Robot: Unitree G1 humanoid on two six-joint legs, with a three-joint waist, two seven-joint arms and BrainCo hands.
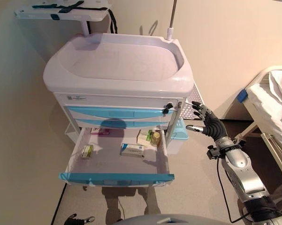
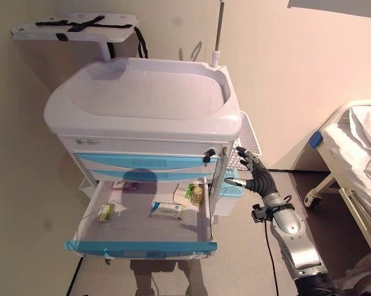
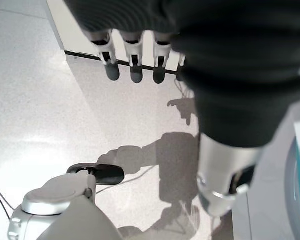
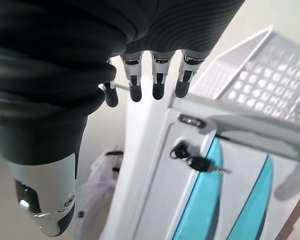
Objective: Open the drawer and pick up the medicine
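1. The cart (image 1: 117,70) stands against the wall with its lowest drawer (image 1: 117,177) pulled fully out toward the robot, so the opening half of the job looks done and the picking half not yet begun.

2. The medicine lies loose on the drawer floor. From the drawer's centre, a white and blue box (image 1: 132,150) sits at about 3 o'clock, a small green-marked box (image 1: 87,151) at 9 o'clock near the left wall, and a small round bottle (image 1: 155,138) at 2 o'clock, just beside another pale box (image 1: 144,137) in the far right corner. A pink packet (image 1: 100,132) lies at 11 o'clock, partly under the drawer above.

3. The right hand (image 1: 207,120) hangs in the air at 3 o'clock from the cart's front, level with the upper drawers and near the keys (image 4: 192,156) in the lock. Its fingers are straight and spread, thumb apart, holding nothing. It sits beside the cart, not over the open drawer, so it would need to swing in toward 9 o'clock and drop to reach the bottle or the white and blue box.

4. The left hand (image 3: 135,60) hangs low over the floor, at 7 o'clock from the drawer front, fingers straight, empty and idle.

5. The bottle's spot tight against the right wall likely leaves little room for fingers; the white and blue box lies more in the open.
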